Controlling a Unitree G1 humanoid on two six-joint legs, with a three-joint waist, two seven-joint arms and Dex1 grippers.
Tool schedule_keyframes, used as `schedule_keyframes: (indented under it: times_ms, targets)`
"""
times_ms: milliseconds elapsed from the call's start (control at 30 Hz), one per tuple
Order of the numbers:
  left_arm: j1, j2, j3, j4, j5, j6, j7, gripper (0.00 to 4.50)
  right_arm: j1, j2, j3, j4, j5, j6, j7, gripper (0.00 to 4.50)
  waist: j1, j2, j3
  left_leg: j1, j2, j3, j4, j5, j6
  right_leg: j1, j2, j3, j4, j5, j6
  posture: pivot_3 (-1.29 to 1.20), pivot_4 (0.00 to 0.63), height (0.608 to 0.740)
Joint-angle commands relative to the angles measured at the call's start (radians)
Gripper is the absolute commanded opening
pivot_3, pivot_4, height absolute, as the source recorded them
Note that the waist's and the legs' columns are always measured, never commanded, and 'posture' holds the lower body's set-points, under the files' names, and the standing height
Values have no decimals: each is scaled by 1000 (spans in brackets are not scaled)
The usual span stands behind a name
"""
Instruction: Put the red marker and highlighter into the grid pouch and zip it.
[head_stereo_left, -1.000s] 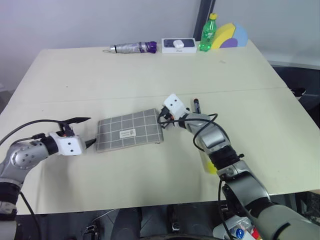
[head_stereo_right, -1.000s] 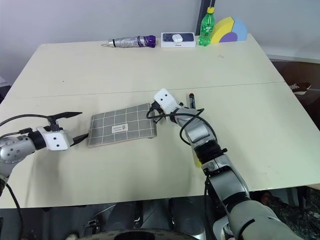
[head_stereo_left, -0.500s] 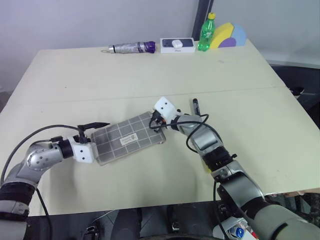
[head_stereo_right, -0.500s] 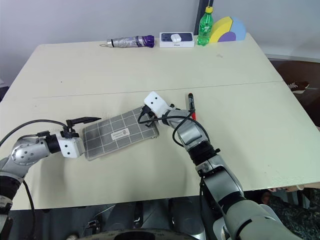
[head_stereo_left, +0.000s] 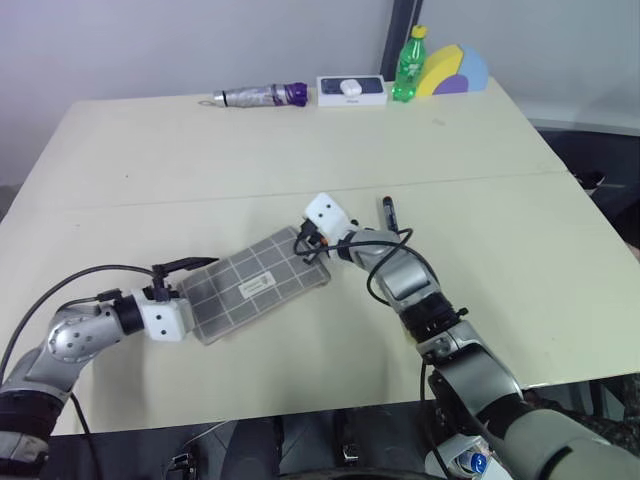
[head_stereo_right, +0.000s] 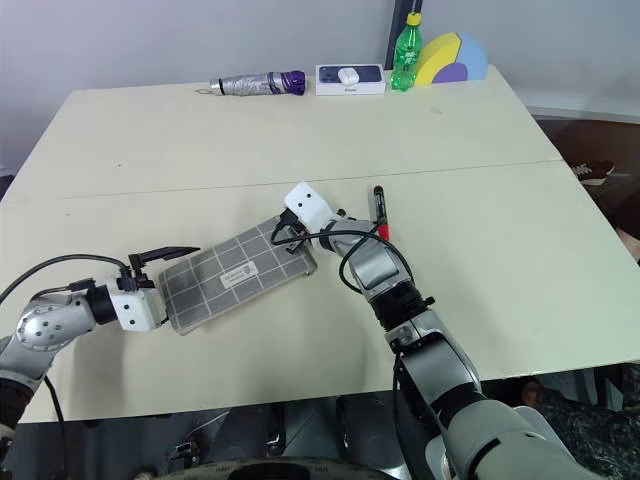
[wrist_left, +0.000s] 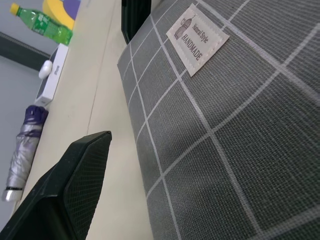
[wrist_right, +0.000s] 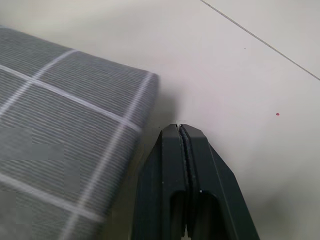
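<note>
Two grippers bracket the grid pouch (head_stereo_right: 235, 278) mid-table — the left gripper (head_stereo_right: 170, 282) spread wide around its near end, the right gripper (wrist_right: 182, 145) clenched empty at its far corner. Red marker (head_stereo_right: 379, 207) lies just beyond; with nothing pinching the fabric, a nudge could skid the pouch away.

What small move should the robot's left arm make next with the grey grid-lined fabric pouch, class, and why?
Probably close the left gripper on the near end of the grey grid-lined fabric pouch. Its fingers stand open around that end, while the shut right gripper sits at the far corner; the black red-ended marker lies outside on the table.
</note>
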Motion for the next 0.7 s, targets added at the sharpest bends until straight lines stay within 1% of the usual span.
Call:
schedule_keyframes:
  times_ms: [33,333,533,633,700]
  targets:
    - [55,26,43,-23,16,-8,19,4500,-4,3,-4,2,-3,9,-1,48,-3,0,0,0,0,0,0,0,0,0,0,0,0,0,0,0,150,740]
    - [110,7,76,-100,6,26,55,4500,4,1,4,-5,-4,11,9,48,-9,0,0,0,0,0,0,0,0,0,0,0,0,0,0,0,150,740]
    - [111,-14,107,-125,49,-37,118,4500,13,-7,5,-14,-7,15,13,48,-8,0,0,0,0,0,0,0,0,0,0,0,0,0,0,0,150,740]
    - [97,-29,125,-123,98,-71,164,3609,24,-10,8,-26,-9,20,14,0,-8,0,0,-1,0,0,0,0,0,0,0,0,0,0,0,0,150,740]
    - [95,-35,127,-119,102,-71,180,2605,29,-11,10,-31,-9,23,14,0,-8,0,0,-1,0,0,0,0,0,0,0,0,0,0,0,0,150,740]
